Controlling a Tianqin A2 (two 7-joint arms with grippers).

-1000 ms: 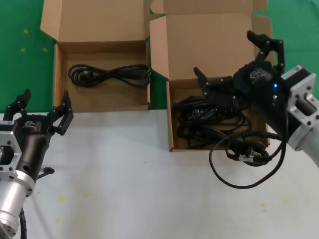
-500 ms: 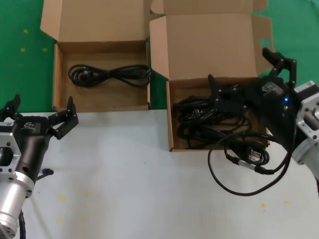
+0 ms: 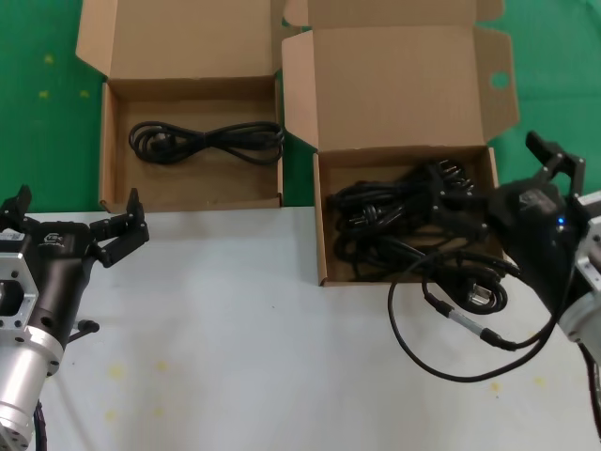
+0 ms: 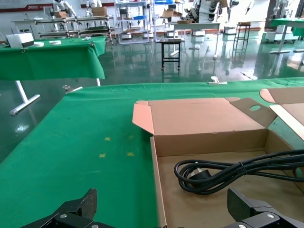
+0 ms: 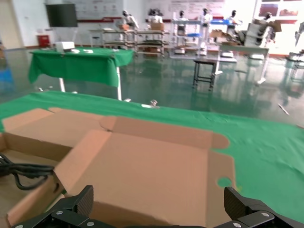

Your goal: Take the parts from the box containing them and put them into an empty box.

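**Two cartons, one cord across, the tangle in the holed box**

Two brown cartons, side by side on the green cloth at the far edge of the white table (image 3: 282,357), lids thrown back. Counted: one single cord (image 3: 202,141) in the plain-lidded box (image 3: 108,150); a tangle of cords (image 3: 394,230) in the holed box (image 3: 319,216), too knotted to count exactly.

Right gripper (image 3: 502,183) sits at the right wall of the holed box, fingers spread wide and holding nothing. The tangle lies just to its left, inside the box walls. One thick loop (image 3: 451,329) with a plug (image 3: 479,293) spills over the near wall onto the white table, below and left of the gripper, under the arm. The flap with the round hole (image 3: 498,81) stands just beyond the gripper.

Left gripper (image 3: 73,218) hangs over the near left part of the table, fingers apart and empty, just short of the plain box's near wall. The single cord lies beyond it and to its right, stretched across the box floor, clear of the walls on its far and near sides. In the left wrist view the cord's coiled end (image 4: 199,173) lies ahead between the fingertips.

Open room: the white table between the two grippers is bare apart from the spilled loop; the two cartons nearly touch
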